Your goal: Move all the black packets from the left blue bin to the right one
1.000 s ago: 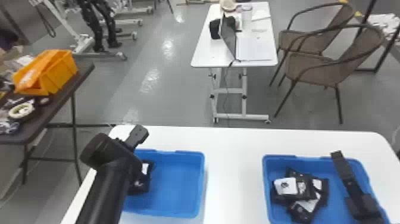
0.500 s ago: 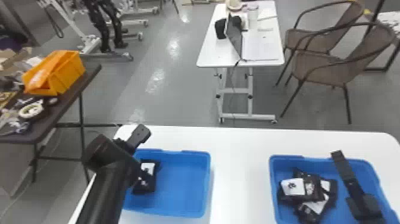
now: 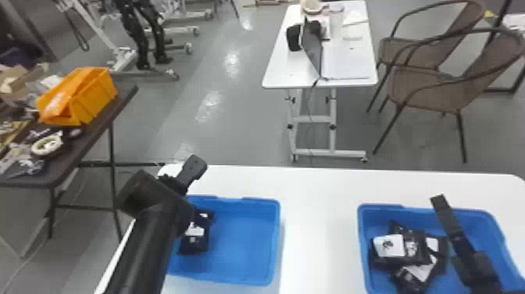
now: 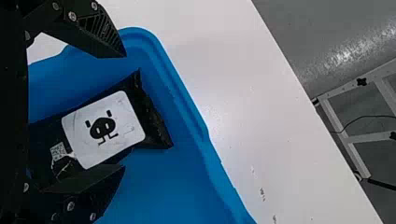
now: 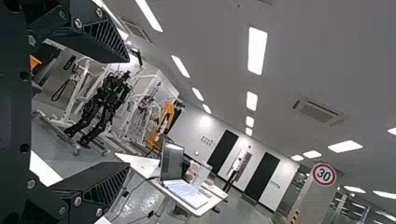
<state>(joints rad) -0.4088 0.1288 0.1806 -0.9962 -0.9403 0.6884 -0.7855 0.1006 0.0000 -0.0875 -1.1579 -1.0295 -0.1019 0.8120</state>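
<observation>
Left bin (image 3: 242, 238), near the desk's (image 3: 320, 219) far left corner: black packet (image 4: 100, 126) lies inside. Left gripper (image 4: 124, 112) over it, fingers spread, unloaded. Advised: square fingers to the packet's long sides, lower, close evenly across its middle. Packet appears soft, label (image 4: 103, 129) white with a dark cartoon face, end creased. Right bin (image 3: 414, 213), toward the desk's right edge, contains piled packets (image 3: 410, 250); right gripper (image 5: 129, 112) there, spread, unloaded.
</observation>
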